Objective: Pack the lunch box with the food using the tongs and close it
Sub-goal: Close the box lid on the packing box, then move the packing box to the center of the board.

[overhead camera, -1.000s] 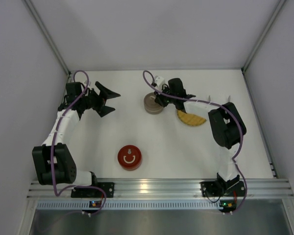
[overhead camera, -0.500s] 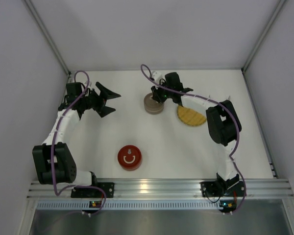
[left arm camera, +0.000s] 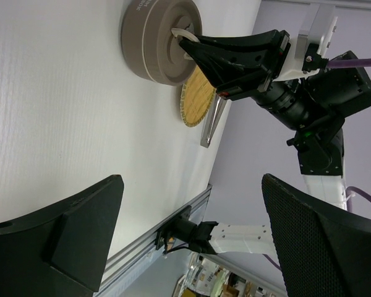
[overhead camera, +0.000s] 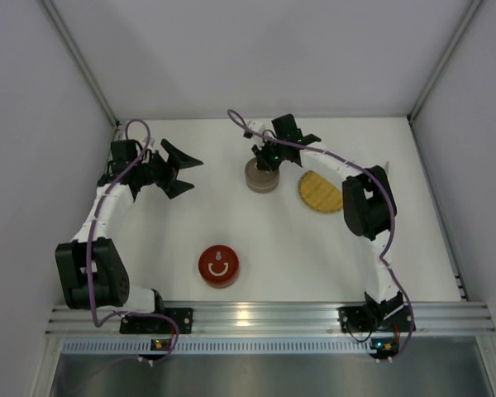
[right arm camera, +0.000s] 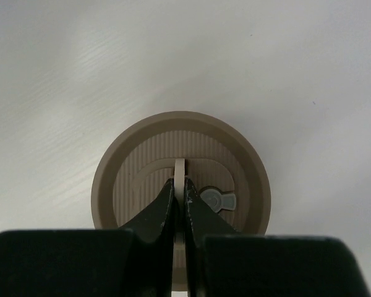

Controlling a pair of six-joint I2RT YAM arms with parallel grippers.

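The right gripper pinches the thin upright strap on the beige lunch box lid, probably to lift it off for packing, while the left gripper hangs wide open, empty, and the tongs lie just beside the woven plate.

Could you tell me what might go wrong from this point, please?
The right pincer pinches only the thin cream tab on the round taupe ribbed lid; it could slip or tilt when lifted. The open left pincer stands apart, so the taupe box underneath might rise too.
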